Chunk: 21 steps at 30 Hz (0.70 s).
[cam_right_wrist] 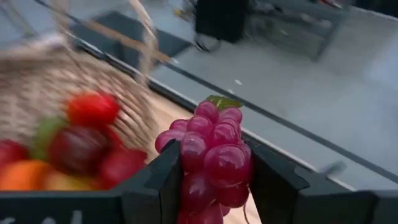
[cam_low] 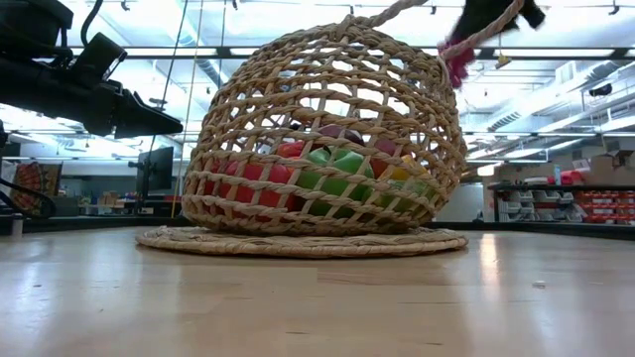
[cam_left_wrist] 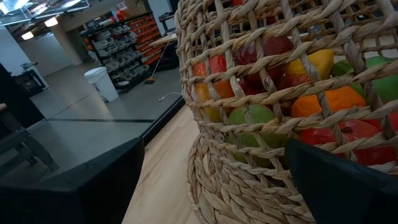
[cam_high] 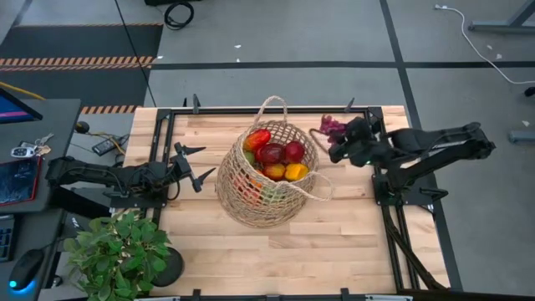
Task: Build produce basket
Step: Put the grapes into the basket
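Note:
The round wicker basket [cam_high: 266,174] stands on its flat woven base [cam_low: 298,241] at the middle of the table. It holds red, green, yellow and orange produce [cam_high: 276,159], which shows through the weave [cam_left_wrist: 261,118]. My right gripper [cam_high: 338,138] is just right of the basket's rim, raised, and shut on a purple grape bunch [cam_high: 332,126]. In the low view the grapes [cam_low: 457,61] hang beside the basket's upper right, well above the table. My left gripper [cam_high: 196,165] stays open just left of the basket, its fingers apart from the basket wall. My right gripper pinches the grape bunch [cam_right_wrist: 211,158] between its two fingers, one on each side of the cluster. Its leaf end [cam_right_wrist: 221,101] sticks out past the fingertips. The fingers slant down toward the basket from the table's right. The bunch is lifted clear of the table.
A leafy potted plant [cam_high: 117,249] stands at the near left corner. One thin basket handle [cam_high: 272,104] arches toward the far edge, and another [cam_high: 322,186] droops to the right. Bare wood [cam_high: 334,242] lies in front of the basket. Black frame rails [cam_high: 393,226] edge the table.

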### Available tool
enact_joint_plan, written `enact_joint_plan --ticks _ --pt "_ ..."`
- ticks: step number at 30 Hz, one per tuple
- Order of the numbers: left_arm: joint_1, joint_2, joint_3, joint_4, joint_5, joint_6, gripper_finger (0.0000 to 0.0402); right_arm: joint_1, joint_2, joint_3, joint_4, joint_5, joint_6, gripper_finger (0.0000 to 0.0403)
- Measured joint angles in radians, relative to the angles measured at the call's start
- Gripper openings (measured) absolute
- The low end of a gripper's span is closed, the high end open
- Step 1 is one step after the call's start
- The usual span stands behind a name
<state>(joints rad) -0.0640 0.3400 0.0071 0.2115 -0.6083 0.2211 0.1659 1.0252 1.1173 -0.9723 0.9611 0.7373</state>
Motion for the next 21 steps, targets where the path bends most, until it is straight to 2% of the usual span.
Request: enact_joint_plan --ticks 5,10,15,18,21 --pt "0.0 0.0 0.0 0.0 0.0 0.0 0.0394 0.05 0.0 0.093 0.145 0.002 -0.145 0.0166" --pt "0.0 0.0 0.0 0.0 0.0 0.0 0.0394 0.119 0.0 0.129 0.337 -0.001 -0.299 0.0166" --pt "0.0 0.0 0.0 0.0 0.0 0.001 0.0394 0.191 0.0 0.129 0.548 -0.09 -0.562 0.0166" --pt "0.0 0.0 0.0 0.0 0.0 0.0 0.0394 0.222 0.0 0.129 0.602 -0.153 -0.683 0.0166" --pt "0.0 0.0 0.0 0.0 0.0 0.0 0.0394 0.243 0.0 0.129 0.612 -0.161 -0.755 0.0167"
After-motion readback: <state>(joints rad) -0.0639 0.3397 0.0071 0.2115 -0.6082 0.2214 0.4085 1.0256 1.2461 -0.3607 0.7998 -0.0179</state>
